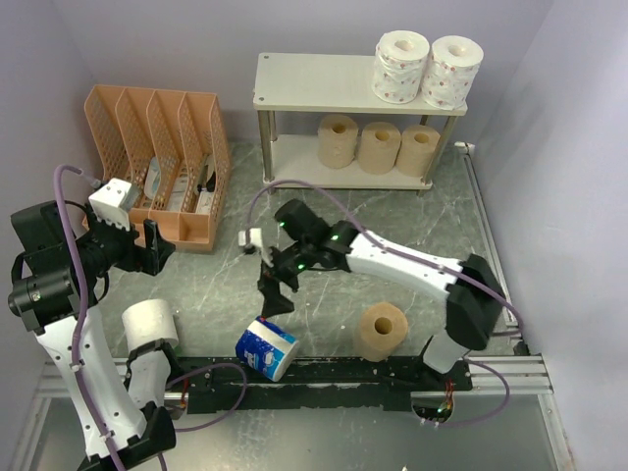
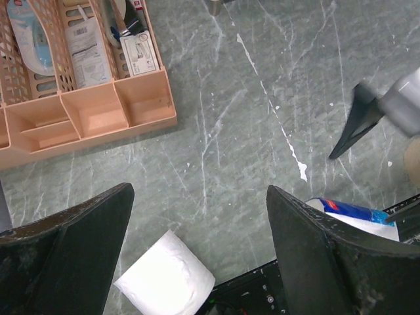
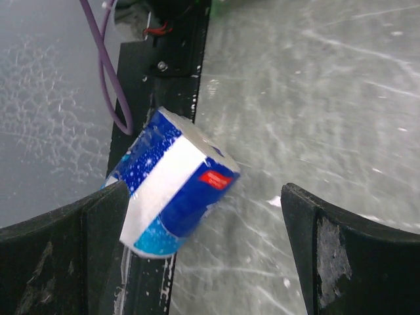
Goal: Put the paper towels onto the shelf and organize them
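From above: apparently the pickup step, right fingers (image 1: 276, 300) spread over the blue-white wrapped paper towel roll (image 1: 267, 349) at the near edge of the green bench (image 1: 216, 294). Left wrist: idle, left fingers (image 2: 72, 256) wide apart, near the plain white roll (image 2: 167, 279). Right wrist: framing the wrapped roll, seemingly untouched; likely must lower, centre, close.

shelf (image 1: 324, 83) at back, top tier, right end: roll pair (image 1: 403, 65) side by side | lower tier: three rolls (image 1: 379, 147) in a row | file organizer (image 1: 157, 162) left of shelf | front, left to right: left roll (image 1: 149, 322), wrapped roll (image 1: 266, 348), right roll (image 1: 382, 332)
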`<move>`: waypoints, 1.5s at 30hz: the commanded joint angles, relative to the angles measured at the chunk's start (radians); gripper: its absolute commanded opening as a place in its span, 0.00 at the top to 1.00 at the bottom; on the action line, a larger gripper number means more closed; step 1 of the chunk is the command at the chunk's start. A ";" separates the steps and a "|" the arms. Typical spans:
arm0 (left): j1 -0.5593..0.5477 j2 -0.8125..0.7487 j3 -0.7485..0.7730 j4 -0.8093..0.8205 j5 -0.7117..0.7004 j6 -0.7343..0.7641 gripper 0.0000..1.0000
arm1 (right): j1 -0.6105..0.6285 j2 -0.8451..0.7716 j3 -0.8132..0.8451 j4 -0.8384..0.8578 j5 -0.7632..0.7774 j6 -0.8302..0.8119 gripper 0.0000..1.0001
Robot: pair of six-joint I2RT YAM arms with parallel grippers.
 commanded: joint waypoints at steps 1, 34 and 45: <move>0.009 -0.002 -0.008 0.037 0.004 -0.020 0.06 | 0.073 0.108 0.064 0.000 -0.039 -0.035 0.00; 0.009 -0.077 -0.058 0.078 -0.003 -0.019 0.06 | 0.202 0.460 0.341 -0.413 0.048 -0.143 0.53; 0.010 -0.079 -0.060 0.080 -0.011 -0.024 0.06 | 0.178 0.360 0.347 -0.315 0.245 -0.081 1.00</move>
